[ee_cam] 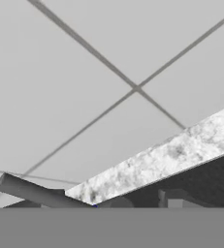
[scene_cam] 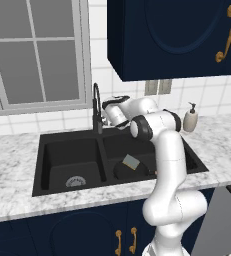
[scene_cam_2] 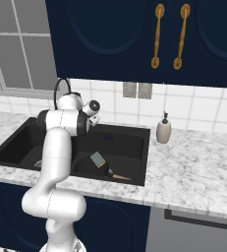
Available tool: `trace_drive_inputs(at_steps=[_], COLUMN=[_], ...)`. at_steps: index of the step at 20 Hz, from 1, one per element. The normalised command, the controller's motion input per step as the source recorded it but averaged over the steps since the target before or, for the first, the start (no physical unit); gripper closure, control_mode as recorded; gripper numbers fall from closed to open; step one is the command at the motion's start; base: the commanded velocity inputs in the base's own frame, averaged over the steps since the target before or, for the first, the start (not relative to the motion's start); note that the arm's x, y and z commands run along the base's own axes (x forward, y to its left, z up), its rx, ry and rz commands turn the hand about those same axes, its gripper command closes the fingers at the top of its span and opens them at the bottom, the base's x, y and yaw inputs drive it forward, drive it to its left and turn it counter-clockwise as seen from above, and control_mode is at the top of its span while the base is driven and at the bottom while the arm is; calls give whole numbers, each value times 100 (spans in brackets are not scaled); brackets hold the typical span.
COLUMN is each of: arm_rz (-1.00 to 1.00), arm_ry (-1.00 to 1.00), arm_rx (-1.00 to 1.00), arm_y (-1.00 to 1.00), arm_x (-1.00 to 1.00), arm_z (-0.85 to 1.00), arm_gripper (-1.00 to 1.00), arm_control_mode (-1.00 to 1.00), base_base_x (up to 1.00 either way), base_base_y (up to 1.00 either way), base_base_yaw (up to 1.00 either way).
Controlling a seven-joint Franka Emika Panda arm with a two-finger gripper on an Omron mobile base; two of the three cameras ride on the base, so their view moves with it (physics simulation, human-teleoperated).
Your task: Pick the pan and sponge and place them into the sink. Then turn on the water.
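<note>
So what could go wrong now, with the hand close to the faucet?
The gripper sits at the faucet base, by its lever. It might slip past the thin lever without turning it, or push against the neck instead. If water does start, the spout may point into the left basin, missing the pan and sponge in the right.

The white arm (scene_cam: 167,165) rises upright, elbow bent, forearm reaching level leftward, its fingers (ee_cam: 174,199) partly closed.
</note>
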Motion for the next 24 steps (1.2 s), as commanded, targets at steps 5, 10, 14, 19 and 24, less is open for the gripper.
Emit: trace_drive_inputs(at_steps=[5, 10, 14, 19, 24], arm_rz=[0, 0, -3, -11, -15], arm_ry=[0, 0, 0, 3, 7], arm_rx=[0, 1, 8, 12, 17], arm_y=[0, 0, 0, -7, -16], arm_x=[0, 0, 0, 2, 8], arm_z=[0, -5, -11, -14, -27], arm_gripper=[100, 100, 100, 100, 100], arm_control_mode=[-100, -100, -100, -100, -100], base_base_x=[0, 0, 0, 0, 0], base_base_y=[0, 0, 0, 0, 0], base_base_yaw=[0, 0, 0, 0, 0])
